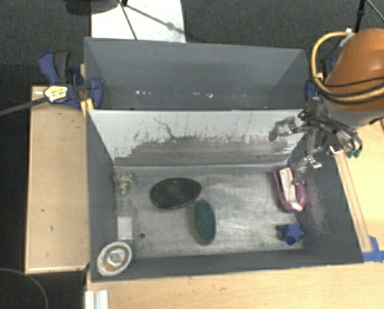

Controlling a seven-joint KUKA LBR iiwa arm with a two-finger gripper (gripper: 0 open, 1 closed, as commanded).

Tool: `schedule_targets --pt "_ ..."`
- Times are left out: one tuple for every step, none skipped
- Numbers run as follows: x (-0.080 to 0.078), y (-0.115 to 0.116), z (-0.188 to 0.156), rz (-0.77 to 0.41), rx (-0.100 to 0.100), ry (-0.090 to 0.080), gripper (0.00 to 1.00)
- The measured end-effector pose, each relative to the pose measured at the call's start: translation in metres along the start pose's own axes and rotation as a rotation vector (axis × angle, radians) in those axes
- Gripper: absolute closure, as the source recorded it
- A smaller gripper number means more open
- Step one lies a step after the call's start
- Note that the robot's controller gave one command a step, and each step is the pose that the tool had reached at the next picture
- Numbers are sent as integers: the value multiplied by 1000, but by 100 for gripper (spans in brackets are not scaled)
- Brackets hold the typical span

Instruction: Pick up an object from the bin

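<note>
I see gripper (302, 171) tight by bin's (192, 134) right wall, floor open leftward; purple-white thing (287, 196) at tip lies along wall; can't tell grip state.

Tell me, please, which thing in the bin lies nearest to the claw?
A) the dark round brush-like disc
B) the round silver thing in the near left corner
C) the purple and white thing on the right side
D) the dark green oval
C: the claw hangs right over the purple and white thing, while the other three lie well to its left.
</note>
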State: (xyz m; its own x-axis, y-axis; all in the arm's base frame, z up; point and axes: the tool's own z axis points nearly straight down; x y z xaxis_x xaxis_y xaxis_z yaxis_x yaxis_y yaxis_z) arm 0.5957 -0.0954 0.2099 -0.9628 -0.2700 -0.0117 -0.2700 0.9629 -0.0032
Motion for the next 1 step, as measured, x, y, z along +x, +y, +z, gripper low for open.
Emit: schedule_targets --pt "50 -33 129 -10 -6 16 0"
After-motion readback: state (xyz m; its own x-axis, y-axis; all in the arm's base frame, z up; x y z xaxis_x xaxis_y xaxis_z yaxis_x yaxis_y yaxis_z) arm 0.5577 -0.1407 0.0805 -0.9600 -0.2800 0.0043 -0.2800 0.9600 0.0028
